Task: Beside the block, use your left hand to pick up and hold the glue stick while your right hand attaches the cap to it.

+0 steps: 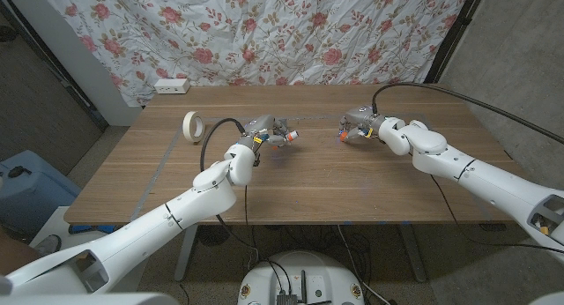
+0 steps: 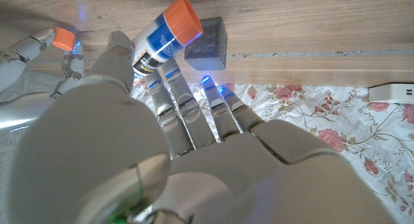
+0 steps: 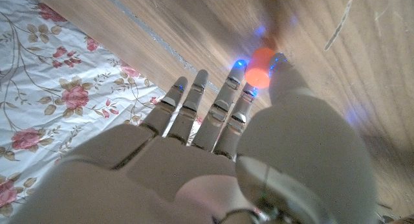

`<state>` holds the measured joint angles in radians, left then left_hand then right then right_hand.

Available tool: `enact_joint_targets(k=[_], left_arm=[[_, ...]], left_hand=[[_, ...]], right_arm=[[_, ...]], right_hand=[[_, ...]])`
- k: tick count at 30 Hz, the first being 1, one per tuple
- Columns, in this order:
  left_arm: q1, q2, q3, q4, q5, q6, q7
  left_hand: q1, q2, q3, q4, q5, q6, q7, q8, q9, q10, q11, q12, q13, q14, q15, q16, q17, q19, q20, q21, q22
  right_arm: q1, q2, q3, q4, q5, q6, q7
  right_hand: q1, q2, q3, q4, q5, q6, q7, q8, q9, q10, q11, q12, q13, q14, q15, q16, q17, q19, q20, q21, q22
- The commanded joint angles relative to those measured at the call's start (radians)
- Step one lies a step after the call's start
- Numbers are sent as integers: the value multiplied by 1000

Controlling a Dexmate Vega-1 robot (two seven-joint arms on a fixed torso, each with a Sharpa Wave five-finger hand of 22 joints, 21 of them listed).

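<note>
Glue stick (image 2: 163, 37) sits pinched in the left hand (image 2: 129, 127) above mid-table; its wrist view reveals the grey block (image 2: 207, 44) just beside. Right hand (image 1: 359, 126), at three o'clock, pinches the orange cap (image 3: 261, 66).

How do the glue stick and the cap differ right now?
The glue stick is a long white labelled tube with an orange end, gripped by the left hand. The cap is a small, plain orange piece, pinched by the right hand. Only the glue stick is held above the table; the two are still apart.
</note>
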<state>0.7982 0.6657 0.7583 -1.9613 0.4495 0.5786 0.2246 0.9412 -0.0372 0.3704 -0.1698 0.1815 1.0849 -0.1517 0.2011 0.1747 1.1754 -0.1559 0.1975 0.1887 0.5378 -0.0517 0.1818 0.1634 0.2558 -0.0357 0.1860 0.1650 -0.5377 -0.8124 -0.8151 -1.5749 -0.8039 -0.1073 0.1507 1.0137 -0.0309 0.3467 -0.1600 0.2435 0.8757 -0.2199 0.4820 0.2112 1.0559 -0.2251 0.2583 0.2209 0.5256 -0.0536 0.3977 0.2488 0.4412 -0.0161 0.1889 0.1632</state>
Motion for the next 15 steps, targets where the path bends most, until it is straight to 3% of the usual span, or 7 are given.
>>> enact_joint_targets(k=[1,15], left_arm=[[6,-28,-1,18,0,-17,35],[-7,-59,-9,58,-33,-67,63]], left_hand=[[-29,70,-1,5,4,113,34,6,18,79,-67,2,5,5,-112,-2,2,-3,-1,0,3],[-32,69,-3,5,3,114,34,6,18,79,-67,2,5,5,-112,-2,2,-1,-1,1,3]], right_arm=[[-48,-26,51,-84,39,-40,-7],[-115,-47,134,-193,118,-100,-30]], right_hand=[[13,5,2,-5,-4,10,-2,6,4,10,2,-1,5,10,-143,10,5,9,0,-2,2],[10,9,-7,3,-9,16,-2,6,2,20,2,-6,5,16,-135,16,6,11,-1,-2,2]])
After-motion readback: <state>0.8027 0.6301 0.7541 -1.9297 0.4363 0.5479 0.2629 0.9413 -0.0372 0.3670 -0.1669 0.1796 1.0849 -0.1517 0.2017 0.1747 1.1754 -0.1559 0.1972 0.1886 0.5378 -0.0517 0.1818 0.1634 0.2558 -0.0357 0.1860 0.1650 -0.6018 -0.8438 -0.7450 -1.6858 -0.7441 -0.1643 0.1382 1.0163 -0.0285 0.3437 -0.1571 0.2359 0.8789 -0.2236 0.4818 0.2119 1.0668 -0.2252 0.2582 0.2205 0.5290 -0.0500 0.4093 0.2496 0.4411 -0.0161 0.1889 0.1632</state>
